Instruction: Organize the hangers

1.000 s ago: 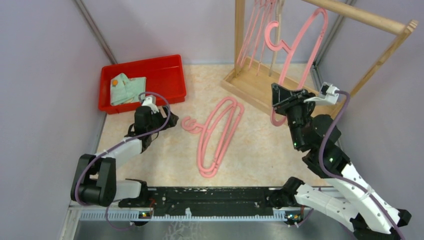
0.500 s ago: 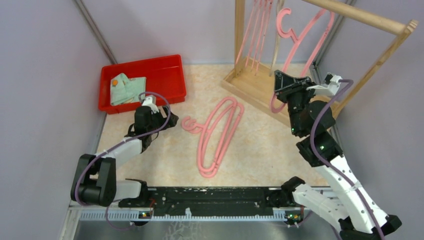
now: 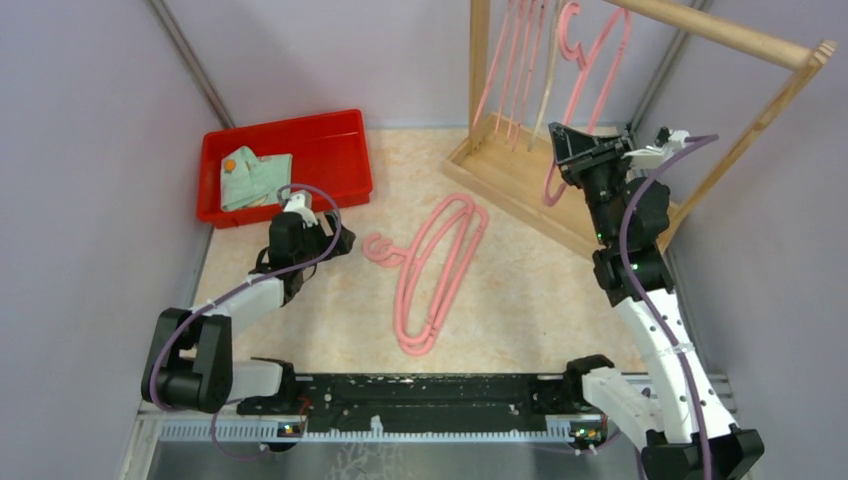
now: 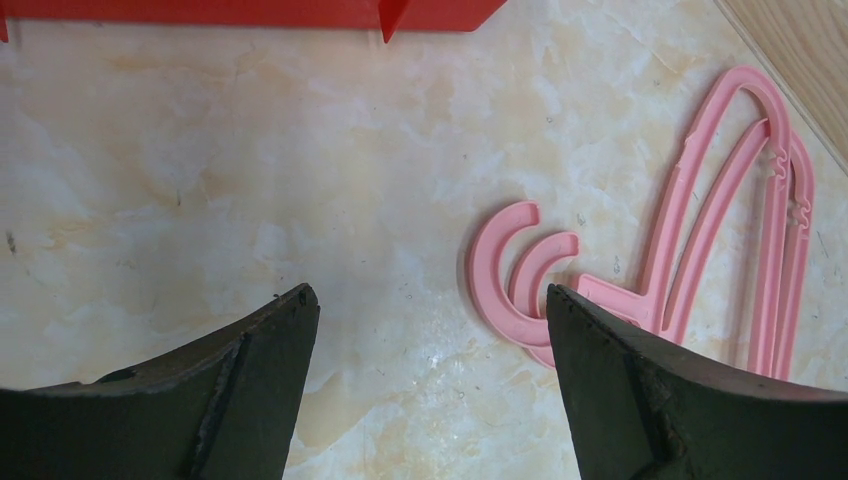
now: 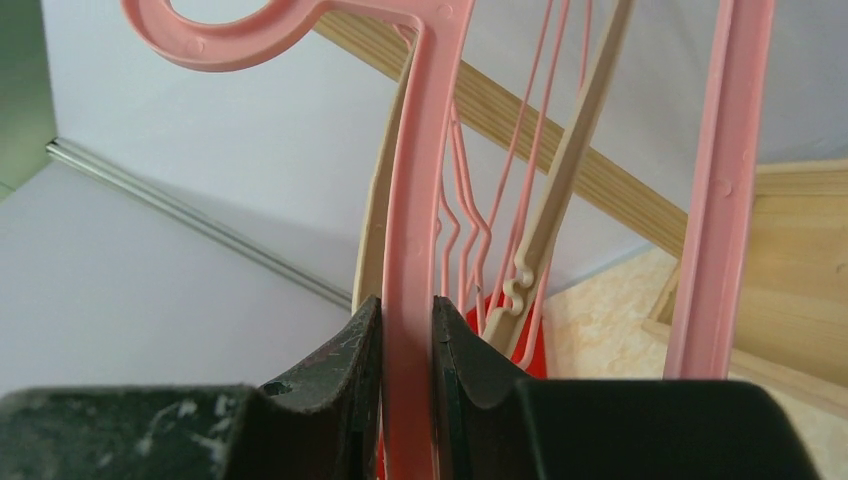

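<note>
the left gripper (image 4: 428,300) hangs low over the table (image 4: 200,150), jaws wide apart and empty; a pair of pink hangers (image 4: 483,275) lies flat at its 3 o'clock. the right gripper (image 5: 405,310) is closed tight on one arm of a pink hanger (image 5: 410,200), hook upward, beside the hung hangers (image 5: 570,150). i think the hook must rise above the wooden rail (image 3: 725,32), then come down over it slowly, without twisting. free rail lies toward 3 o'clock; the post (image 3: 480,80) at 9 o'clock and the wall (image 3: 780,200) at 3 o'clock are near.
</note>
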Robot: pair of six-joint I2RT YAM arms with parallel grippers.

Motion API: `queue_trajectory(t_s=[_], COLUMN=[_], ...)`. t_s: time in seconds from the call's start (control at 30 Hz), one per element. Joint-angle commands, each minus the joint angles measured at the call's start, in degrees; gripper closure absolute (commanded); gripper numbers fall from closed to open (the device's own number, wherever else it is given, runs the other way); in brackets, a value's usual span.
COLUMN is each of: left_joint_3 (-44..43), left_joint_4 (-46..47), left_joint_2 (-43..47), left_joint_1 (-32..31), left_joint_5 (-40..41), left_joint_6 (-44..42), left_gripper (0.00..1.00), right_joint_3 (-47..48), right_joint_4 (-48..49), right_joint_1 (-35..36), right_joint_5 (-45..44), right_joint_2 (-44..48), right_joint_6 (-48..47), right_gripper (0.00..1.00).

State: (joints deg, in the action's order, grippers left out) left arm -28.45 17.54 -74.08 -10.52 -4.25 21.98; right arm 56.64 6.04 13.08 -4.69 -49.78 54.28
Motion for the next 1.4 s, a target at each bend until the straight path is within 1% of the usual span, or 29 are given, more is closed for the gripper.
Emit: queue_trajectory(t_s=[0.0, 0.23, 0.4, 0.5, 0.8, 1.13, 1.37], left_joint_3=[-1.02, -1.00, -1.00, -1.15, -1.61, -1.93, -1.77], left_joint_4=[0.13, 0.21, 0.26, 0.38, 0.41, -0.66, -0.54], left_joint_2=[-0.07, -0.79, -1.22, -1.85, -3.23, -1.97, -2.51], left_joint_1=[-0.16, -0.19, -0.14, -0.15, -0.17, -0.14, -0.16], left_joint_5=[0.58, 0.81, 0.90, 1.06, 1.33, 2.02, 2.43], left_joint_6=[-1.04, -1.20, -1.42, -1.57, -2.01, -2.47, -2.64], left_gripper=[0.11, 0.11, 0.11, 0.11, 0.11, 0.11, 0.11], right_joint_3=[0.63, -0.44, -0.96, -0.76, -1.30, 3.69, 7.22], right_joint_4=[9.36, 13.25, 18.29, 21.65, 27.90, 31.83, 30.81], right_joint_1=[-3.05, -7.47, -12.11, -13.61, -15.14, -15.21, -15.08], right_joint_5=[6.12, 8.92, 11.33, 12.88, 14.89, 17.04, 16.87], right_joint_2=[0.30, -1.22, -3.88, -6.47, -13.41, -23.43, -27.35], right_joint_6=[3.34, 6.10, 9.51, 11.29, 14.07, 14.53, 13.68], right_gripper=[1.00, 1.00, 1.00, 1.00, 1.00, 1.00, 1.00])
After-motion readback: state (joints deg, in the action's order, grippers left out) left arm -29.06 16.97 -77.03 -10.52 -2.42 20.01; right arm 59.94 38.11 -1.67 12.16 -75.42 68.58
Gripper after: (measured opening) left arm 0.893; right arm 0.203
